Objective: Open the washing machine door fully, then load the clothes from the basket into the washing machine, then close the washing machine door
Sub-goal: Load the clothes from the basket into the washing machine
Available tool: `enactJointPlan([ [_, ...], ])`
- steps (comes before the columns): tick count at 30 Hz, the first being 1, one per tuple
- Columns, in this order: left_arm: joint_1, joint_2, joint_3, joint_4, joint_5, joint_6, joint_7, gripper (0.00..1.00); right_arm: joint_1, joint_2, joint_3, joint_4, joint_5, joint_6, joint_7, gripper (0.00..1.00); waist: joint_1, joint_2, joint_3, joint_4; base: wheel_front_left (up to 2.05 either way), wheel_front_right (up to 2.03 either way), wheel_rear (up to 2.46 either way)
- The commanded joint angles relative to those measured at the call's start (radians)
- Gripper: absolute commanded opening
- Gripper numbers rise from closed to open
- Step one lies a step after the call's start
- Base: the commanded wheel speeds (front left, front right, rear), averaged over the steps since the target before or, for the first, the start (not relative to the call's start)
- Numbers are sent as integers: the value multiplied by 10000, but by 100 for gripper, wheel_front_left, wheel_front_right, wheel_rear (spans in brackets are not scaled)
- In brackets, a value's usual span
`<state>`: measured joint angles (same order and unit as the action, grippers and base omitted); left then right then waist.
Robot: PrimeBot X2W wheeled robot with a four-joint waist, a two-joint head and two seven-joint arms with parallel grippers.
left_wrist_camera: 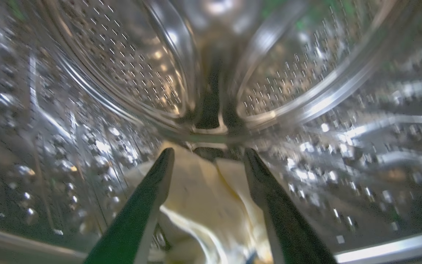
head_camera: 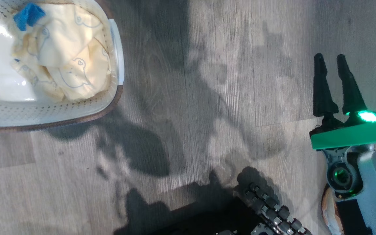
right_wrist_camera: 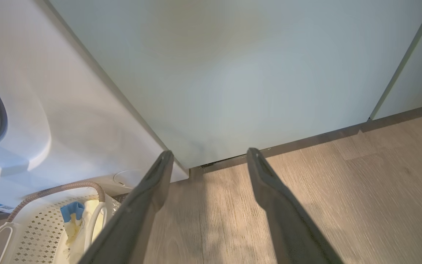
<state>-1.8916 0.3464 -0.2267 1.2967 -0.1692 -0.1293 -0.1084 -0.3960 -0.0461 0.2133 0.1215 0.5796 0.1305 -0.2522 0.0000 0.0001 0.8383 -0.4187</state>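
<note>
Yellow clothes heaped in cream basket, one garment inside washing machine

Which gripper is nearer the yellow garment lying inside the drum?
Left. The left gripper is inside the drum, fingers apart right over the garment; the right gripper hangs outside over the wooden floor.

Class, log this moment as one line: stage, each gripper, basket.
stage: loading | left gripper: open in drum, over garment | right gripper: open, empty, over floor | basket: clothes inside
</note>
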Motion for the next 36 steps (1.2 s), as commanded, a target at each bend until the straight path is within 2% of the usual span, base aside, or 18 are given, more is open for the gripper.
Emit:
enactJointPlan([
  [1, 177, 146, -150, -217, -82, -3, 155, 100, 374, -41, -4, -207, -85, 2, -95, 100, 0, -1, -226, 87, 0, 0, 0],
  [7, 1210, -27, -408, -182, -653, -10, 179, 100, 586, -41, -144, -210, -147, 2, -95, 100, 0, -1, -956, 244, 0, 0, 0],
  [12, 2467, -108, -678, -409, -1249, -11, -399, 100, 880, -41, -257, -131, -225, 2, -95, 100, 0, -1, -1767, 369, 0, 0, 0],
  [21, 4837, 68, -1063, -1368, -2054, -12, -1399, 100, 1405, -41, -601, -69, -425, 2, -95, 100, 0, -1, -2988, 607, 0, 0, 0],
  [28, 6744, 350, -744, -3062, -2535, -1, -1526, 100, 1813, -53, -916, -125, -660, 2, -95, 100, 0, -1, -3771, 904, 0, 0, 0],
  [36, 9919, 347, 331, -6030, -2839, 489, -1531, 100, 2257, -106, -1251, -396, -939, 2, -95, 100, 0, -1, -4660, 1217, 0, 0, 0],
])
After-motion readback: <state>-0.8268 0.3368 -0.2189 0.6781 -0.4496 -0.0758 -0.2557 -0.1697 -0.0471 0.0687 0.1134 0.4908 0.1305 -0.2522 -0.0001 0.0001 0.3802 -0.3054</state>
